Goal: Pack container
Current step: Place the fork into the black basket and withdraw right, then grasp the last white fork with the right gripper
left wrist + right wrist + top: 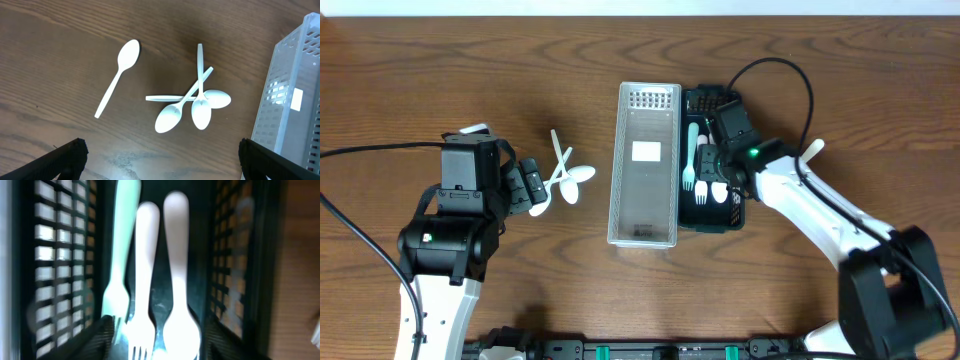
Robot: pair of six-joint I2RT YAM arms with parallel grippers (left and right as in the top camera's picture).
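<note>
A clear slotted container stands mid-table; it also shows in the left wrist view. A black slotted container touches its right side and holds a pale green fork, a white fork and a white spoon. My right gripper hangs low inside it, open, its fingers either side of the white fork and spoon. Several white spoons lie left of the clear container: one alone and three crossed. My left gripper is open and empty just beside them.
A white utensil lies on the wood right of the black container, beside my right arm. Cables run across both sides of the table. The clear container holds only a white label.
</note>
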